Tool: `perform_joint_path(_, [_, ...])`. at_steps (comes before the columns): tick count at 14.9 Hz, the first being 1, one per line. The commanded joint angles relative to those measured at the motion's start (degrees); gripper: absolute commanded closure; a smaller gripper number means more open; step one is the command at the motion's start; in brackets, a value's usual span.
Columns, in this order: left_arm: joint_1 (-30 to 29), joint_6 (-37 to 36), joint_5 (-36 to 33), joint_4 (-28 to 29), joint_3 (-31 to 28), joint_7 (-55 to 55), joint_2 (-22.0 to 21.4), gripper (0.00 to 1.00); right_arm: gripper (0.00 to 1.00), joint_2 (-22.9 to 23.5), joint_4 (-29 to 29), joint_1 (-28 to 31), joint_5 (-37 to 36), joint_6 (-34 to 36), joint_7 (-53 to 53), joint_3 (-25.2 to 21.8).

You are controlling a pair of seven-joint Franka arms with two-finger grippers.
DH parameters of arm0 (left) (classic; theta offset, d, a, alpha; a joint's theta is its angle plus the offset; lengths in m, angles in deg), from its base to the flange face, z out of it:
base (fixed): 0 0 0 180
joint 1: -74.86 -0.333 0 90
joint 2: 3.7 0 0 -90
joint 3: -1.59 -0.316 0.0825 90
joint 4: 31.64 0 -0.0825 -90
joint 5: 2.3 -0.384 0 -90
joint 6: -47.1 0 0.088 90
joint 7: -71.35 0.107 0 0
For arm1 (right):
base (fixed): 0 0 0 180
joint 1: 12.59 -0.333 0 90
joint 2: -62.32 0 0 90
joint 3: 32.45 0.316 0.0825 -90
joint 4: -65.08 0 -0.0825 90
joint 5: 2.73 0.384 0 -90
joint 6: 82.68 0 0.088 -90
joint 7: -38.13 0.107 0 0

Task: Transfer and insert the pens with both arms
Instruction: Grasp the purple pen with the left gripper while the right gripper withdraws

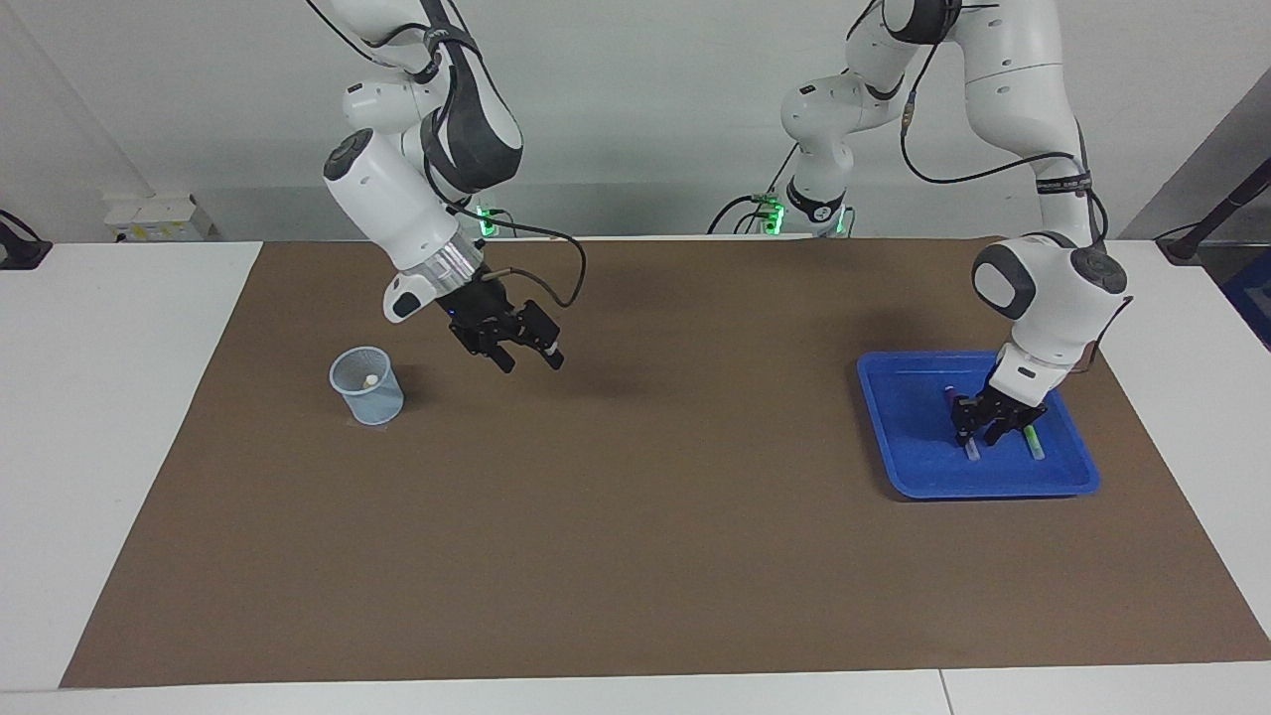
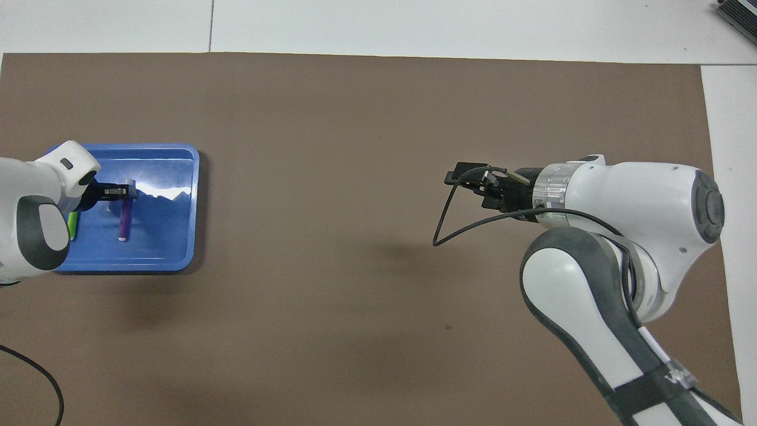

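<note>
Two pens lay in the blue tray (image 1: 899,467) at the left arm's end: the purple pen (image 2: 123,220) and the green pen (image 1: 1034,442), with the left gripper (image 1: 981,432) down over the purple one, fingers part-open, probably to pick it. The right gripper (image 1: 531,359) hung over bare mat beside the cup (image 1: 366,385), fingers spread, likely awaiting a handover. Only the facing view showed that cup and a whitish pen end inside it; overhead the right arm hid both.

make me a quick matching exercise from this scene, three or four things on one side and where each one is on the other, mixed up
Things:
1. purple pen
2. light-blue cup
3. left claw
4. right claw

Places:
A. raised over bare brown mat
B. lying in the blue tray
C. standing on the mat toward the right arm's end
D. low in the tray, at the purple pen

Pairs: 1-B, 2-C, 3-D, 4-A
</note>
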Motion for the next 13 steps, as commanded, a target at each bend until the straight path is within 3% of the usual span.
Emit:
perform_joint_path(1, [0.2, 2.0, -1.2, 1.4, -0.1, -1.3, 0.3, 0.60, 0.00, 0.3, -1.0, -1.9, 2.5, -0.6, 5.1, 0.1])
perform_joint_path(3, [0.2, 1.7, -1.2, 1.9, -0.1, -1.3, 0.1, 0.73, 0.00, 0.4, -1.7, -2.3, 2.6, -0.6, 6.0, 0.1])
perform_joint_path(5, [0.2, 1.6, -1.2, 2.2, -0.1, -1.4, 0.1, 1.00, 0.00, 0.2, -2.2, -2.4, 3.3, -0.6, 7.4, 0.1])
perform_joint_path(9, [0.2, 0.4, -1.2, 2.0, -0.1, -4.7, 0.1, 1.00, 0.00, 0.4, -3.0, -2.5, 7.0, -0.7, 8.6, 0.2])
perform_joint_path(13, [0.3, -10.9, -1.2, -4.3, -0.1, -8.2, 0.0, 1.00, 0.00, 0.7, -3.0, -2.8, 9.0, -3.3, 9.2, 0.2])
